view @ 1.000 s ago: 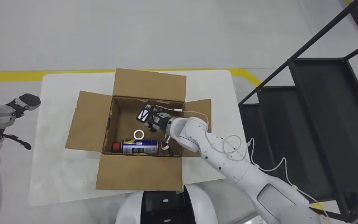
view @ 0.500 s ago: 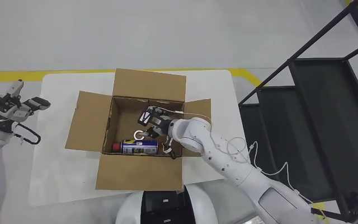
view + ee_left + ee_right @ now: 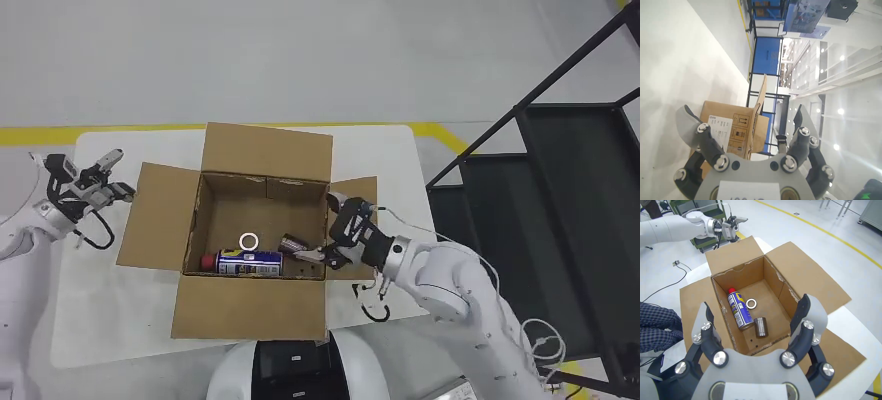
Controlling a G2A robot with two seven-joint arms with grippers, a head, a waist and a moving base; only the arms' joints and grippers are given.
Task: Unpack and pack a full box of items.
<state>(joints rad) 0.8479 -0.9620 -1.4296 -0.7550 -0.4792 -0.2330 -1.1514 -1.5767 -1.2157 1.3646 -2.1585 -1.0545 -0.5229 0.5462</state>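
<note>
In the box (image 3: 745,275), we judge the metal cylinder (image 3: 761,329) heavy, slick; take its sides. Left gripper (image 3: 742,113), right gripper (image 3: 755,303): fingers apart, empty.

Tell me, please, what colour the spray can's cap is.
Red; the cap shows best in the right wrist view.

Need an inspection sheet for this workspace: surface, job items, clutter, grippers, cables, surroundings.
surface: white table with rounded corners.
job's things: open brown cardboard box, flaps out; inside lie a blue spray can with red cap, a white ring, a steel cylinder.
clutter: nothing seen.
grippers: left gripper open, empty, beside the box's left flap; right gripper open, empty, over the box's right edge.
cables: black cable on the floor; black loop hanging by the right gripper.
surroundings: yellow floor line, black metal stairs.
</note>
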